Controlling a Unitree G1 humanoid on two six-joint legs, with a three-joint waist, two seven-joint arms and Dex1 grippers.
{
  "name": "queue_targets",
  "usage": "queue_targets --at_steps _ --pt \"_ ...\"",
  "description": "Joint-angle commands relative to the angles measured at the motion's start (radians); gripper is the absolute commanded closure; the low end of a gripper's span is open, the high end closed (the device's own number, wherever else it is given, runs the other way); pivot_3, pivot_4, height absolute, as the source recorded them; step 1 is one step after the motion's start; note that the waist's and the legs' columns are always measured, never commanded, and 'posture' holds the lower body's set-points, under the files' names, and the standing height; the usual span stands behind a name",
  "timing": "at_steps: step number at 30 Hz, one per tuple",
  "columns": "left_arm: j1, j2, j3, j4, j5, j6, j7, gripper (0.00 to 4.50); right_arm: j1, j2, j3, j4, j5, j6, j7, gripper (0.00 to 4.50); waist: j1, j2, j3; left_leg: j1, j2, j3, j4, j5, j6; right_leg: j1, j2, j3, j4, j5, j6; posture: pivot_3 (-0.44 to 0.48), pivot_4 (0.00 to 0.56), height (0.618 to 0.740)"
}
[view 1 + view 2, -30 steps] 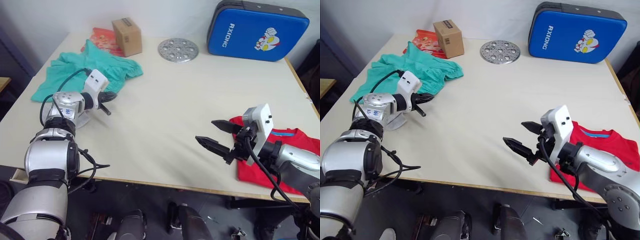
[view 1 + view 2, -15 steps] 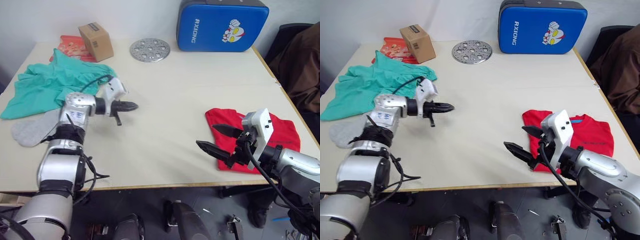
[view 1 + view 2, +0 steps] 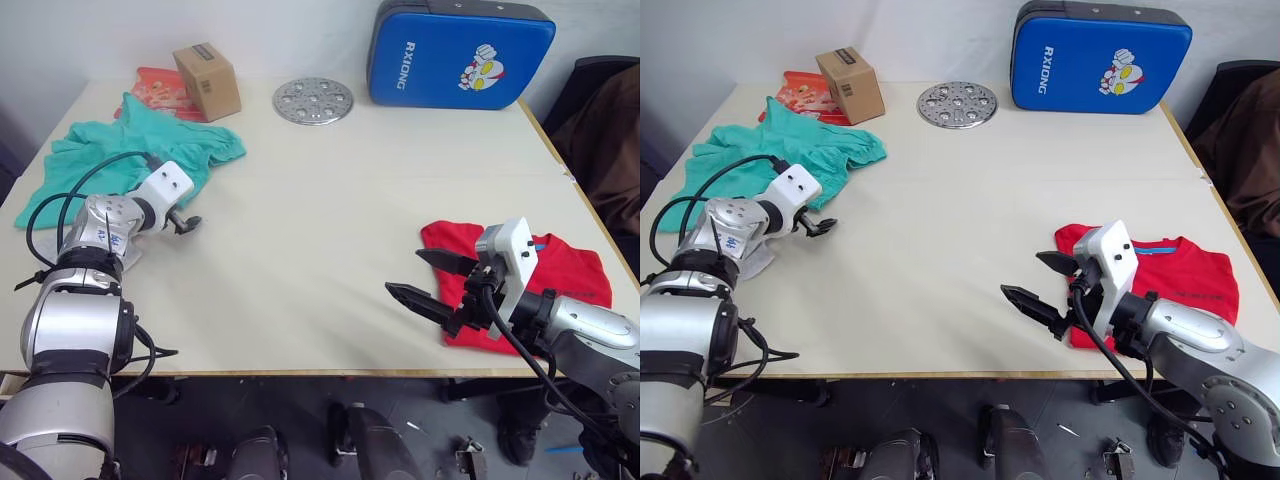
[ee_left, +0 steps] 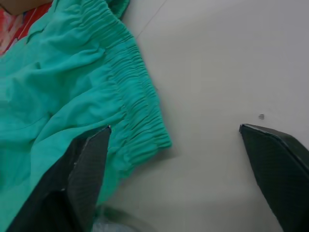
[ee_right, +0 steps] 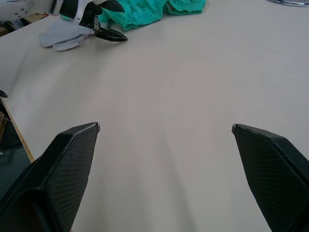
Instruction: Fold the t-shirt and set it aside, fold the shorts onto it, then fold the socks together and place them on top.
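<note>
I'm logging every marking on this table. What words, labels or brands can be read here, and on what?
"RXIONG": white letters on the blue pad, beside a cartoon figure.
Cardboard box: a label on its top, too small to read.
Red packet behind the box: print too small to read.
Red t-shirt: faint print, unreadable.

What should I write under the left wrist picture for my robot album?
Open left gripper reaching over the teal shorts, one finger above the gathered waistband, the other above bare table.

shorts (image 4: 72, 96): soft matt cloth, gathered ribbed waistband | t-shirt (image 3: 1180, 275): matt cloth | socks (image 5: 65, 36): knit | table (image 3: 330, 200): smooth matt | fingers (image 5: 270, 164): black, cross-hatched | disc (image 3: 313, 100): perforated metal | box (image 3: 207, 80): cardboard
</note>
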Motion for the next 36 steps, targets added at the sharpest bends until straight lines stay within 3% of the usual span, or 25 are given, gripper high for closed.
queue_targets --at_steps 1,6,9,19,21,33,36 --pt "-0.031 -0.007 0.009 0.007 0.013 0.041 0.082 0.03 0.005 0.003 -0.012 -0.021 0.009 -0.027 -0.011 0.0 -0.001 0.0 0.0 0.0 0.0 0.0 0.0 0.0 0.0 0.0 0.0 0.0 0.0 0.0 0.0 0.0 0.15 0.74" --pt "-0.017 -0.023 0.054 0.018 -0.018 0.119 0.129 0.03 0.023 -0.004 -0.033 -0.03 0.021 -0.026 -0.026 0.0 -0.008 -0.001 -0.001 0.001 0.001 0.0 0.0 0.0 -0.001 0.0 0.001 0.0 0.001 0.0 0.0 0.0 0.15 0.74" --pt "-0.008 -0.029 0.09 0.021 -0.035 0.151 0.151 0.62 0.034 -0.011 -0.051 -0.036 0.03 -0.026 -0.035 0.0 -0.008 -0.001 -0.001 0.002 0.001 0.001 -0.001 0.0 -0.001 0.0 0.001 0.0 0.001 0.0 -0.001 0.0 0.15 0.74" --pt "0.0 -0.033 0.144 0.021 -0.046 0.185 0.166 4.02 0.059 -0.019 -0.075 -0.047 0.046 -0.027 -0.061 0.0 -0.006 -0.002 -0.001 0.002 0.001 0.001 0.0 0.0 -0.001 0.0 0.001 0.0 0.001 0.0 -0.001 0.0 0.15 0.74" --pt "-0.001 -0.032 0.153 0.02 -0.051 0.183 0.161 4.46 0.062 -0.019 -0.073 -0.05 0.046 -0.029 -0.064 0.0 -0.006 -0.002 -0.001 0.002 0.001 0.001 0.0 0.0 -0.002 0.0 0.001 0.0 0.002 0.0 -0.001 0.0 0.15 0.74" --pt "-0.026 -0.074 0.188 -0.03 -0.132 0.132 -0.093 4.46 0.063 -0.011 -0.028 -0.038 0.029 -0.049 -0.056 0.0 -0.005 -0.002 -0.001 0.002 0.001 0.002 0.0 0.0 -0.002 0.0 0.001 0.0 0.002 0.0 -0.001 0.0 0.15 0.74" --pt "-0.018 -0.126 0.167 -0.099 -0.168 0.127 -0.3 4.46 0.055 -0.015 -0.018 -0.025 0.019 -0.053 -0.039 0.0 -0.004 -0.002 -0.001 0.002 0.001 0.002 0.001 0.0 -0.002 0.001 0.001 0.0 0.002 0.0 -0.001 0.0 0.15 0.74"
